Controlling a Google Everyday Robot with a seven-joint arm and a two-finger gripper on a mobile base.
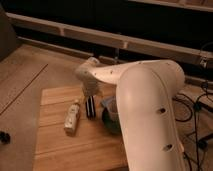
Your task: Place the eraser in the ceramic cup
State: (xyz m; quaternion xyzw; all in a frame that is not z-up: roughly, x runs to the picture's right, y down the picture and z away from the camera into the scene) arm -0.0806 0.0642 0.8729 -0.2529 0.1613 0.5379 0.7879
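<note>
1. Bottle (pixel 72 118): pale; lay on its side, left part of the table (pixel 57 150).
2. Eraser (pixel 90 107): black bar with a lighter stripe; lay flat on the wood just right of the bottle, directly below the gripper (pixel 90 96). Contact between the two could not be told.
3. Gripper: hung at the arm's (pixel 150 110) end, pointing down; jaws spread, pinching nothing.
4. Cup (pixel 110 105): pale, upright, just right of the eraser, partly hidden by the arm.
5. Bowl (pixel 111 125): dark green, under and around the cup.
6. Surface: light wooden planks.
7. Room: tan floor (pixel 25 75) at left; dark wall with pale rails (pixel 60 30) behind; cables (pixel 200 102) at far right.
</note>
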